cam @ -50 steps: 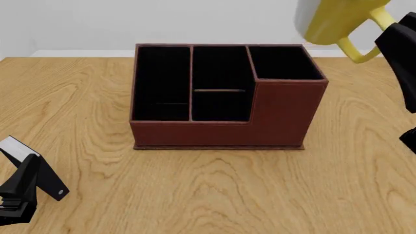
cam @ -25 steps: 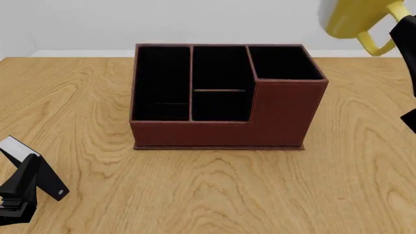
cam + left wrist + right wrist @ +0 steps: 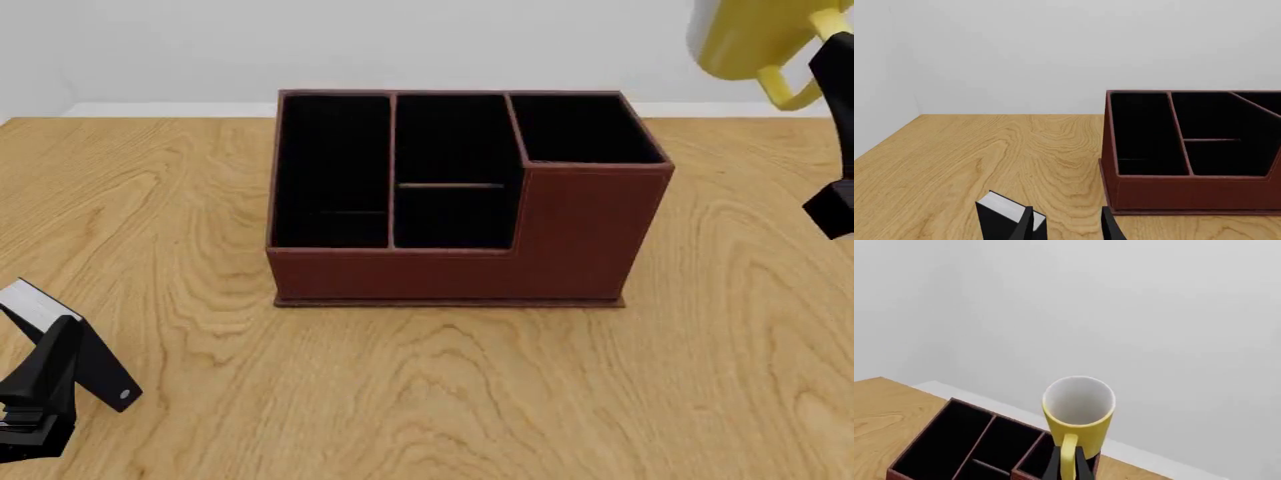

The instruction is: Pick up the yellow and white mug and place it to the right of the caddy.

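The yellow and white mug (image 3: 742, 36) hangs high in the air at the far right, above and to the right of the caddy's tall corner. My right gripper (image 3: 819, 62) is shut on its yellow loop handle (image 3: 790, 92). In the right wrist view the mug (image 3: 1078, 416) shows its white inside, and the fingers (image 3: 1069, 468) pinch the handle over the caddy (image 3: 967, 450). The reddish-brown caddy (image 3: 461, 255) stands mid-table. My left gripper (image 3: 54, 385) rests open and empty at the near left, with the caddy (image 3: 1187, 190) ahead of its fingers (image 3: 1011, 220).
The wooden table (image 3: 441, 390) runs around the caddy, with bare wood to the caddy's right (image 3: 761, 260). A white wall lies behind the far table edge (image 3: 160, 108).
My right gripper has carried the mug further right and a little higher, away from above the caddy's tall corner. The left arm and the caddy have not moved.
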Motion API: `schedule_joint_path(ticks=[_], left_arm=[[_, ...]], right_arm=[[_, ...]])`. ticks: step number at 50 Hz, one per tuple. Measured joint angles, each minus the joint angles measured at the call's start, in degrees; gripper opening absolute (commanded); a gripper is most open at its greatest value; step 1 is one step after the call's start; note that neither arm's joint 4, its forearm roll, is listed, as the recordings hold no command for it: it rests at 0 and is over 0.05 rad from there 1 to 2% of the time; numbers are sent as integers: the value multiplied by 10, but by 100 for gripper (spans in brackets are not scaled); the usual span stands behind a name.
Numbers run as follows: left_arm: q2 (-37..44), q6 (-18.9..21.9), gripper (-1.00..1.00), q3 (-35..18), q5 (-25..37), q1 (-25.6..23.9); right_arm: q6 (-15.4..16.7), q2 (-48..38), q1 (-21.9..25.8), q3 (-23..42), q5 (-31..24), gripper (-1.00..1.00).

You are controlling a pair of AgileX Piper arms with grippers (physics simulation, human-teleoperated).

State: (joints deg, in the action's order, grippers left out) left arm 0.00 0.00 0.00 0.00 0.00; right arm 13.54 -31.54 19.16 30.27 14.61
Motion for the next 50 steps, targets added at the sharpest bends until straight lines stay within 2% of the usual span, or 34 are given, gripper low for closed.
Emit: schedule_joint_path(ticks=[32,50], left_arm=[[0,0,100,0,0,0],[0,0,100,0,0,0]], right_arm=[[-33,-59,-121,-35,64,-100],[-64,-137,-181,-77,144,-100]])
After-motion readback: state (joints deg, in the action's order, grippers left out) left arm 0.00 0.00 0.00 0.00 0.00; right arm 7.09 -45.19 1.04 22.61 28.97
